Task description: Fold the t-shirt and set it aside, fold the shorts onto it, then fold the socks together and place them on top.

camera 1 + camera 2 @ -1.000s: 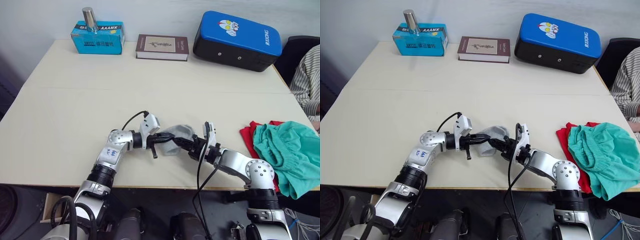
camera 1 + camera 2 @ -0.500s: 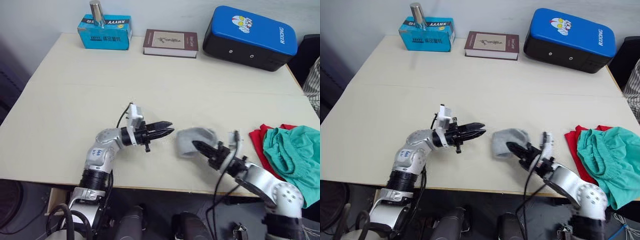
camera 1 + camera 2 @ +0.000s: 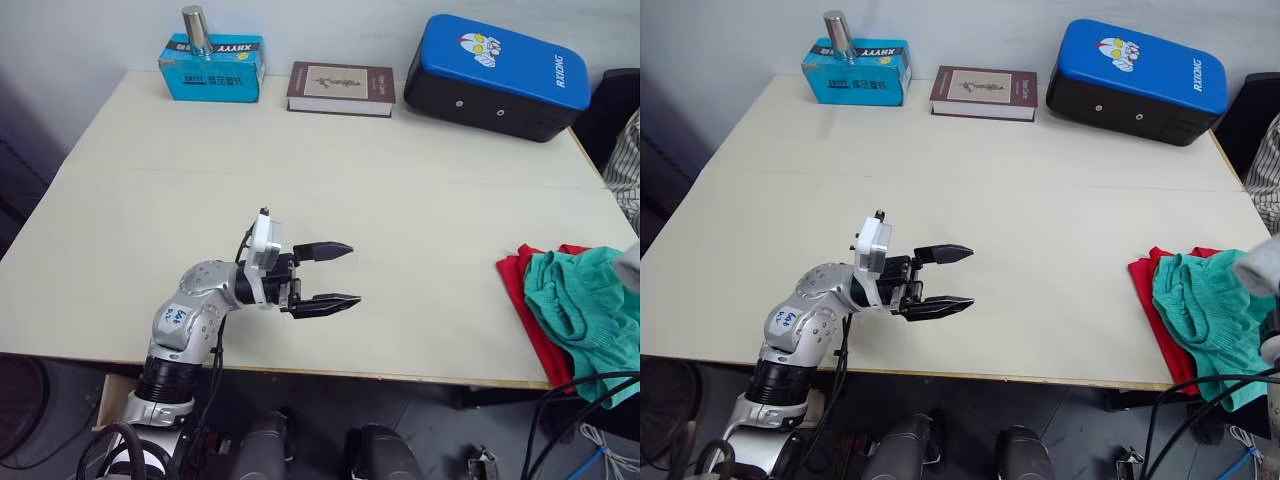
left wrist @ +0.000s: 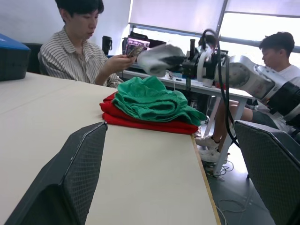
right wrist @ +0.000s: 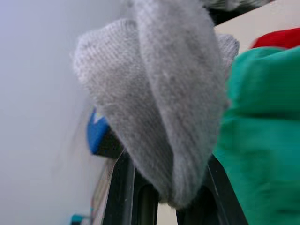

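The grey socks (image 5: 164, 103) hang bunched between the black fingers of the right gripper (image 4: 185, 63), which is clamped on them just above the far side of the clothes stack, at the table's right edge. In that stack the shorts (image 3: 585, 305) lie crumpled on top of the folded t-shirt (image 3: 528, 315), whose red edge pokes out on the side toward the left gripper (image 3: 338, 274). The main risk, as I judge it, lies in the release: the shorts form a rounded, uneven mound and the stack sits right at the edge of the table (image 3: 300, 180), so socks let go off-centre could roll down the slope and drop to the floor on the side where a person in a striped shirt (image 4: 77, 56) sits. The bundle also looks loosely doubled, so it may fall open once freed. A dragging finger could pull the shorts askew. The left gripper hovers low over the table's near edge, well apart from the stack, its jaws spread wide and empty. Half a second earlier the right gripper held the socks near the middle of the table's near edge, close to the left gripper, whose fingers were then nearly shut; since then the socks have travelled across to the stack and the left jaws have opened.
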Robot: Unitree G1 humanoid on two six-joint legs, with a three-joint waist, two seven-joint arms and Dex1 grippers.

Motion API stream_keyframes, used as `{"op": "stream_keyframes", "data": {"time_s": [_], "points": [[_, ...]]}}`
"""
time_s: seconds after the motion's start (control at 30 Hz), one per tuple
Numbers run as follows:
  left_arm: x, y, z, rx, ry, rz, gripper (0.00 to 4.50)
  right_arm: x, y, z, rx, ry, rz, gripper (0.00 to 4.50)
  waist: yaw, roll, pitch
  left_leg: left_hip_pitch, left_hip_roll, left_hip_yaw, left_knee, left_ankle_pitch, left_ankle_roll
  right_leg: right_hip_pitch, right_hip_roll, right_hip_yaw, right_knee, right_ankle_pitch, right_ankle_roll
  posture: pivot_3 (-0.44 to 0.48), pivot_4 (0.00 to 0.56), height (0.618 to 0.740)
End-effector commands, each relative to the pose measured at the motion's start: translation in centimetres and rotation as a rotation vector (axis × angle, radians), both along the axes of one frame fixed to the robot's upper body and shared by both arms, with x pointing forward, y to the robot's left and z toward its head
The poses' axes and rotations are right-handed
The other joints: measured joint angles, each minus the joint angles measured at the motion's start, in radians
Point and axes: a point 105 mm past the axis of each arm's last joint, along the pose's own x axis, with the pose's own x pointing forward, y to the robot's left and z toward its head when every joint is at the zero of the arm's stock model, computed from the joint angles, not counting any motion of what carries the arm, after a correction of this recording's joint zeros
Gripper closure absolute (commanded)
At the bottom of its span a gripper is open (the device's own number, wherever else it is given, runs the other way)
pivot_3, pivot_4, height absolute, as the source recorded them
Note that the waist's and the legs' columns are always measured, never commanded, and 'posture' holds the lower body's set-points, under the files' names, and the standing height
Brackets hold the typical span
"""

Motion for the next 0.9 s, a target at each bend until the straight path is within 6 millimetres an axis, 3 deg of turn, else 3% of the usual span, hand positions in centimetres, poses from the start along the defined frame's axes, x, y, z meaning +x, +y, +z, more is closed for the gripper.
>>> {"op": "stream_keyframes", "data": {"time_s": [0.03,0.07,0.13,0.23,0.3,0.37,0.5,0.53,0.6,0.7,0.83,0.9], "points": [[-0.1,-0.2,1.1,-0.011,-0.045,-0.012,0.0,0.7,-0.6,-2.7,0.042,0.054,-0.021,4.45,0.0,0.004,0.0,0.0,0.0,0.0,0.0,0.0,0.0,0.0,0.0,0.0,0.001,0.0,0.0,0.0,0.15,0.74],[-0.1,-0.2,1.1,-0.009,-0.049,-0.01,0.0,0.6,-1.3,-4.2,0.075,0.084,-0.059,4.45,0.001,0.004,0.0,0.0,0.0,0.0,0.0,0.001,0.0,0.0,0.0,0.0,0.002,0.0,0.0,0.0,0.15,0.74],[0.0,-0.2,1.2,-0.007,-0.059,0.0,0.0,0.4,-2.0,-5.2,0.066,0.101,-0.099,3.7,0.004,0.006,0.0,0.001,0.0,0.0,0.0,0.001,0.0,0.0,0.0,0.0,0.003,0.0,0.0,0.0,0.15,0.74],[0.2,0.1,1.4,-0.014,-0.073,0.04,0.0,0.5,-0.7,-6.1,0.053,0.169,-0.02,2.73,0.006,0.007,0.0,0.001,-0.001,0.0,0.0,0.001,0.0,0.0,0.0,0.0,0.003,0.0,0.0,0.0,0.15,0.74],[0.4,0.4,1.3,-0.013,-0.06,0.057,0.0,-0.1,-0.1,-5.8,0.057,0.187,0.025,2.06,0.006,0.007,0.0,0.001,-0.001,-0.001,0.0,0.001,0.0,0.0,0.0,0.0,0.003,0.0,0.0,0.0,0.15,0.74],[-0.3,0.6,0.8,0.013,-0.005,0.008,0.0,-2.0,-0.5,-4.8,0.07,0.184,0.026,1.37,0.006,0.007,0.0,0.0,-0.001,-0.001,0.0,0.001,0.0,0.0,0.0,0.0,0.003,0.0,0.0,0.0,0.15,0.74],[-0.3,1.4,-0.2,0.062,0.032,0.02,0.0,-6.3,-1.3,-3.0,-0.138,0.285,0.079,0.02,0.017,0.011,0.0,0.0,-0.002,-0.004,-0.001,0.0,0.001,0.0,0.0,0.0,0.002,0.0,0.0,0.0,0.15,0.74],[-0.2,1.7,-0.4,0.067,0.04,0.027,0.0,-7.0,-1.9,-1.9,-0.171,0.255,0.062,0.02,0.018,0.011,0.001,0.0,-0.002,-0.003,-0.002,0.0,0.002,0.0,0.0,0.001,0.0,0.0,0.0,0.0,0.15,0.74],[0.3,3.0,-1.1,0.085,0.057,0.084,0.0,-8.1,-2.6,0.1,-0.427,0.309,0.101,0.02,0.018,0.011,0.001,-0.001,-0.002,-0.003,-0.002,-0.003,0.006,0.001,0.0,0.001,-0.002,0.0,0.0,0.0,0.15,0.74],[0.9,4.6,-1.5,0.121,0.037,0.155,0.0,-8.8,-1.9,0.8,-0.635,0.4,0.224,0.02,0.01,0.014,0.0,0.001,-0.002,0.002,-0.002,-0.004,0.008,0.0,0.0,0.005,-0.002,0.0,0.001,0.0,0.15,0.74],[2.2,8.0,-2.3,0.247,-0.065,0.342,0.0,-10.0,0.6,2.1,-1.255,0.502,0.485,0.02,0.01,0.013,0.0,0.002,0.001,0.003,-0.004,-0.004,0.006,-0.001,0.002,0.006,-0.004,0.0,0.0,0.0,0.15,0.74],[2.4,10.5,-2.9,0.338,-0.121,0.444,0.0,-9.9,4.1,1.4,-1.61,0.473,0.814,0.02,0.008,0.013,0.0,0.001,0.001,0.004,-0.005,-0.005,0.006,-0.001,0.002,0.007,-0.006,0.0,0.0,0.0,0.15,0.74]]}}
